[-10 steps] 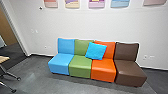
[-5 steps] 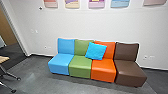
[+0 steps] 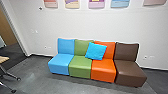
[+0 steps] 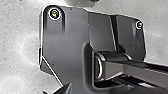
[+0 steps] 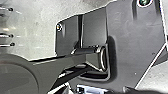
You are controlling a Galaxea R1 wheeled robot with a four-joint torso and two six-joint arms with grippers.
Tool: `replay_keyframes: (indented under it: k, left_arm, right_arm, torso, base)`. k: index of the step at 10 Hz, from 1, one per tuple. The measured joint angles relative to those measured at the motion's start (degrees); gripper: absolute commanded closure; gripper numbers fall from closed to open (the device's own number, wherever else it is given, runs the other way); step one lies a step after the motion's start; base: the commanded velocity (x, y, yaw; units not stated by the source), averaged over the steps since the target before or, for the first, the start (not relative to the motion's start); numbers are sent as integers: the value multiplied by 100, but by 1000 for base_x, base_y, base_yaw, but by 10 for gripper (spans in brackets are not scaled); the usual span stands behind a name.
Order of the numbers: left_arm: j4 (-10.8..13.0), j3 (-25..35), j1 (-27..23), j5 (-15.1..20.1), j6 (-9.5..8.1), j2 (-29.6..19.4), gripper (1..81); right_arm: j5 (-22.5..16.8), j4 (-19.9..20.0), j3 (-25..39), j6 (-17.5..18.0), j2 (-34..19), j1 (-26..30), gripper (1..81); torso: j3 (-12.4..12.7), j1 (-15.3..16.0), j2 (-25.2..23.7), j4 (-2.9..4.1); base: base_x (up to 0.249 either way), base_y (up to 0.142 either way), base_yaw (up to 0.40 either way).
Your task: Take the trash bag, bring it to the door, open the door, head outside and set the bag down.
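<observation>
- Against a plain white wall (image 3: 82, 27): four armless, smooth-covered seats in one row, light blue (image 3: 59, 63), green (image 3: 80, 66), orange (image 3: 103, 71) and dark brown (image 3: 130, 72).
- Cushion (image 3: 96, 51), square, bright blue, one; tilted against the backrests where green and orange meet.
- Prints (image 3: 96, 3), colourful, hung above the row.
- Floor (image 3: 37, 77), dark grey, beneath the seats.
- Furniture piece (image 3: 3, 59), tan-topped, on slanted metal legs with dark casters; partly seen at the head view's left edge, well apart from the seats.
- Panel (image 3: 6, 30), brown, beyond the wall's end.
- Jaws, left and right: whether wide or narrow, cannot tell.
- Trash bag: location, cannot tell.
</observation>
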Motion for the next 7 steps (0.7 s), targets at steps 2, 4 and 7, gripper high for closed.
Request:
replay_keyframes:
  k: [2, 4, 7]
  left_arm:
    - [-199, 361, -33, 66, -4, -516, 10]
    - [-490, 766, -276, 91, -4, -856, 10]
    - [-1017, 959, -959, 350, -4, -1217, 10]
  right_arm:
    - [-9, 98, 769, 5, -568, 88, 10]
    - [11, 224, 1375, 13, -1195, 215, 10]
    - [11, 499, 2109, 20, -1897, 441, 10]
  torso:
    - [-26, 148, -238, -22]
    - [-267, 350, -562, -127]
    - [-809, 756, -1200, -336]
  base:
    - [0, 0, 0]
    - [0, 0, 0]
    - [0, 0, 0]
